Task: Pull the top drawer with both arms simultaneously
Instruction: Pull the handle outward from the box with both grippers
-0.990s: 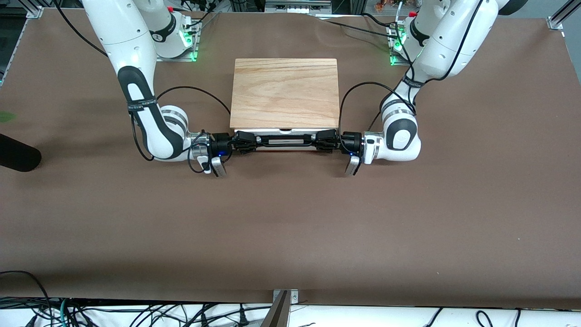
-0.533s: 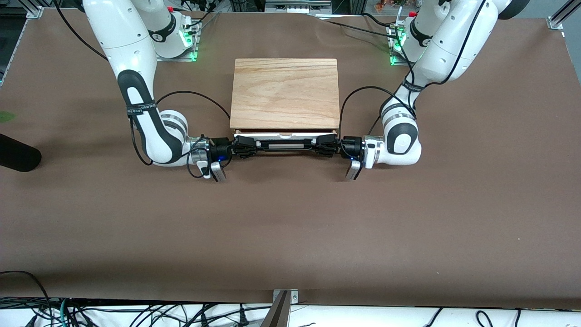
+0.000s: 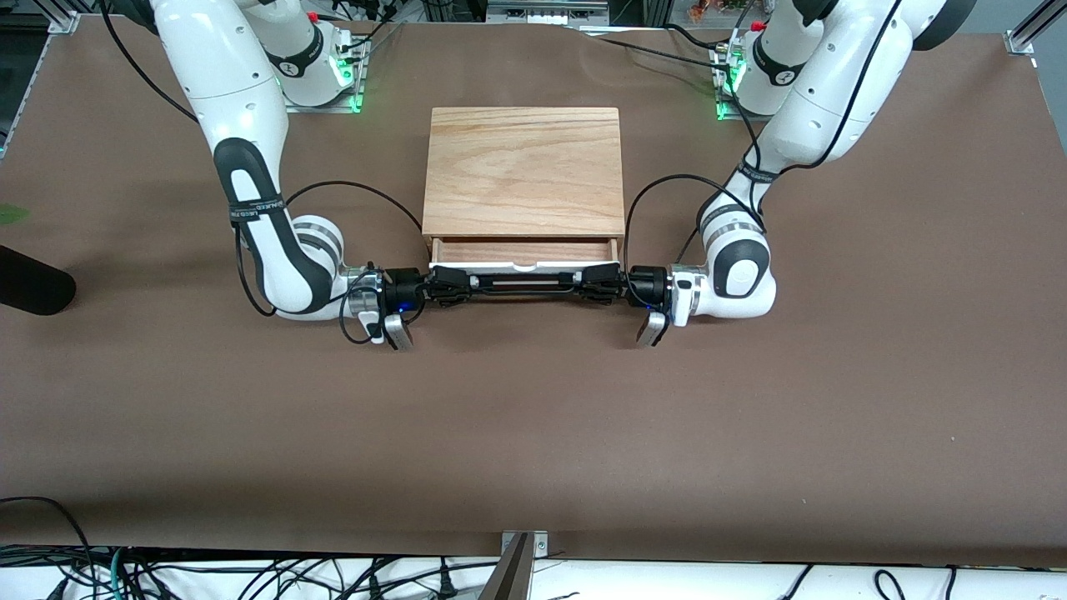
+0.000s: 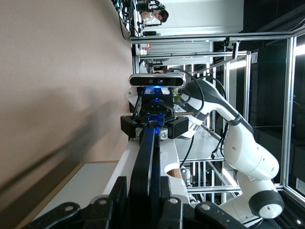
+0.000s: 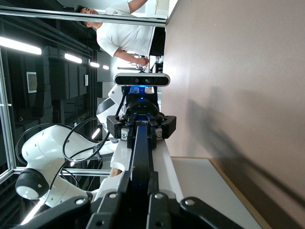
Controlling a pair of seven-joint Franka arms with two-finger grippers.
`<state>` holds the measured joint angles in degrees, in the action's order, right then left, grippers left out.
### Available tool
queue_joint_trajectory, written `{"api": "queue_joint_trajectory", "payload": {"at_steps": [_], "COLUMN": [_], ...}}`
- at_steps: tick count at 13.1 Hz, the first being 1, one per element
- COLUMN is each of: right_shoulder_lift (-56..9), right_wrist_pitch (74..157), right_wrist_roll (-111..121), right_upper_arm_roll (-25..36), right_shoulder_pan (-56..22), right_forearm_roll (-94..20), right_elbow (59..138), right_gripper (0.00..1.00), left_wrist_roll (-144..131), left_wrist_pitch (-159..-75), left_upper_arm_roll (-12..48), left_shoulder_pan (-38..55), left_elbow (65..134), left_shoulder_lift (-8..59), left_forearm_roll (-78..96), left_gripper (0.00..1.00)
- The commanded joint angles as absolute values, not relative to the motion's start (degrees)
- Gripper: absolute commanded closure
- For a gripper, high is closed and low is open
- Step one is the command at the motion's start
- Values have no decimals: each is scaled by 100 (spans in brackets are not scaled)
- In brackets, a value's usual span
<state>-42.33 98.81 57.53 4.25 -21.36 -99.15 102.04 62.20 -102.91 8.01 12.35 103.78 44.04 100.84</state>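
Note:
The top drawer (image 3: 525,251) stands partly out of the cabinet, its reddish wood inside showing below the wood-grain top slab (image 3: 523,171). Its white front panel (image 3: 525,267) carries a long thin black handle (image 3: 525,284). My right gripper (image 3: 454,287) is shut on the handle's end toward the right arm. My left gripper (image 3: 596,286) is shut on the handle's end toward the left arm. In the left wrist view the handle (image 4: 145,157) runs from my shut left gripper (image 4: 152,191) to the other gripper. The right wrist view shows the handle (image 5: 141,152) in my shut right gripper (image 5: 140,191).
The cabinet sits mid-table between the two arm bases on a brown table surface (image 3: 533,433). A dark object (image 3: 33,287) lies at the table edge toward the right arm's end. Cables (image 3: 250,575) hang along the edge nearest the front camera.
Both grippers have moved toward the front camera together with the handle. The drawer has slid out from nearly closed to partly open, baring its wood inside.

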Motion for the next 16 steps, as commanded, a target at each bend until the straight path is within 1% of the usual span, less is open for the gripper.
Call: {"api": "queue_joint_trajectory", "payload": {"at_steps": [1,6,11,16], "right_shoulder_lift": [-4289,-4421,-4447,-4500], "right_wrist_pitch": [9747,9765,9782,9809], "right_wrist_roll": [5423,5037,5027,4746], "right_upper_arm_roll": [369,369,369,369], "right_shoulder_pan": [-1951,-1863,-1863,-1846], "right_forearm_roll": [-10072,-10072,-10072,-10072], "right_elbow": [9598,9203,9158,8930], "right_gripper": [100,100,100,100], "left_wrist_roll": [6144,5732,5520,5151], "left_wrist_pitch": [-10521,-10521,-10521,-10521], "left_upper_arm_roll": [642,510,475,422], "left_shoulder_pan": [1283,1292,1310,1336], "left_elbow": [10055,9782,9660,9308], "left_shoulder_lift": [4781,4974,4983,5194], "left_forearm_roll": [10160,10134,10125,10116], "left_gripper": [100,100,100,100]}}
